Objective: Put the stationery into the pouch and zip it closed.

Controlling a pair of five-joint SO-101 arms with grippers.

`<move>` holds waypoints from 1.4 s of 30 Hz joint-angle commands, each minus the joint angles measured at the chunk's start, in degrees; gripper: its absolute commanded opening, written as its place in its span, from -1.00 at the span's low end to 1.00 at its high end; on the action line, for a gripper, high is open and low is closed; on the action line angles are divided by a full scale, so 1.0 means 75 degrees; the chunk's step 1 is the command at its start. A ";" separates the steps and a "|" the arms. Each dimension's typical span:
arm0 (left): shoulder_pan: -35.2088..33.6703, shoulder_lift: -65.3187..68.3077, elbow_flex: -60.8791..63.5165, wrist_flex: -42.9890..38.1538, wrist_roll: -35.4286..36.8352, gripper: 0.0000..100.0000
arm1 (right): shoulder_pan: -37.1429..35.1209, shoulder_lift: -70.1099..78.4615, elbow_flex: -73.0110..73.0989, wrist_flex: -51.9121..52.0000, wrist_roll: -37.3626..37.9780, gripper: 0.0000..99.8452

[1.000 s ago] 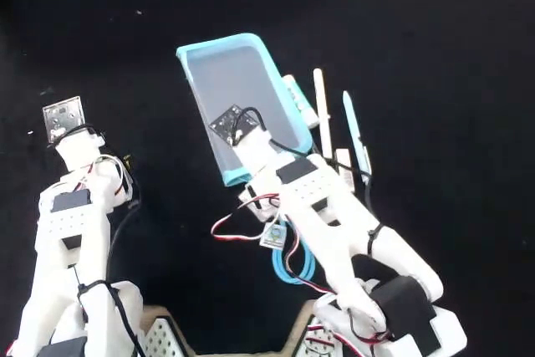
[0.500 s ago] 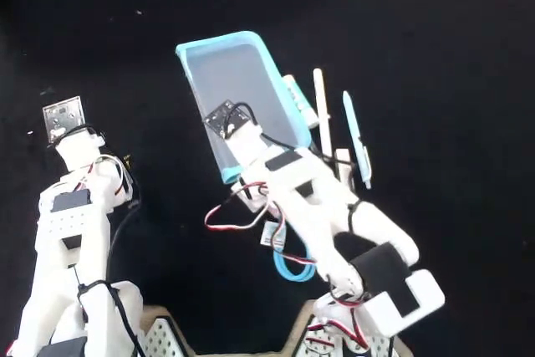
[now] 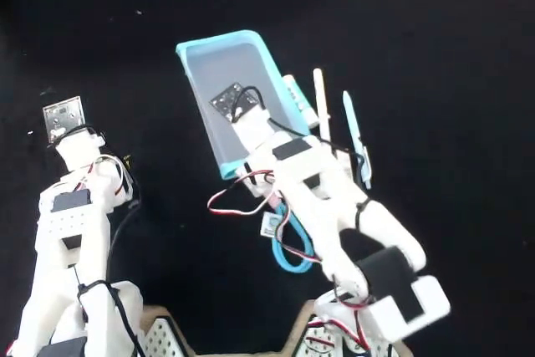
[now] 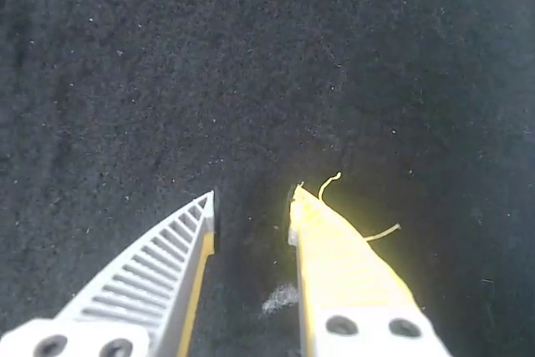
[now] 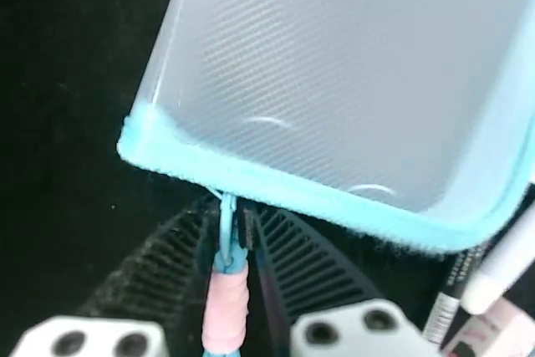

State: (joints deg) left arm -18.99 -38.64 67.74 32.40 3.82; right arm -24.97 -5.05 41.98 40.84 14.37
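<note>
**Right gripper clamped on zip pull; pens outside pouch**

The pouch (image 3: 224, 68) lay flat on the black table (image 3: 435, 56), a clear body with a blue zip border. The right gripper (image 5: 236, 221) stood at its near short end. Its jaws were closed almost fully on the zip pull (image 5: 226, 277), a blue tab with a pink wrap. The pens (image 3: 322, 110) lay on the table just beside the pouch's long edge, on the side away from the left arm. The left gripper (image 4: 251, 206) hung over bare table, well apart from the pouch. Its jaws were slightly parted, with nothing between them.
</note>
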 commanded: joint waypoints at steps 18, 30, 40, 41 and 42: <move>0.2010 -0.6248 0.1799 0.1723 0.0070 -0.60 | -0.1524 -0.1870 -0.0463 -0.0774 -0.0059 -0.98; 0.2245 -0.8006 0.2421 0.2251 0.0023 -0.60 | -0.2356 -0.4202 0.0463 -0.0316 -0.0598 -0.98; 0.3194 -0.8791 0.2151 0.3247 -0.0645 -0.60 | -0.2333 -0.4214 0.0733 -0.0832 -0.0633 -0.98; 0.3288 -0.8779 0.2210 0.3153 -0.0668 -0.60 | -0.2333 -0.4214 0.0733 -0.0832 -0.0633 -0.98; 0.3311 -0.8768 0.2280 0.2966 -0.0668 -0.60 | -0.2333 -0.4214 0.0733 -0.0821 -0.0633 -0.98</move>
State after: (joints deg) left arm 2.81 -104.04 86.46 56.48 0.84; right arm -42.11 -33.89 47.96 36.09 9.98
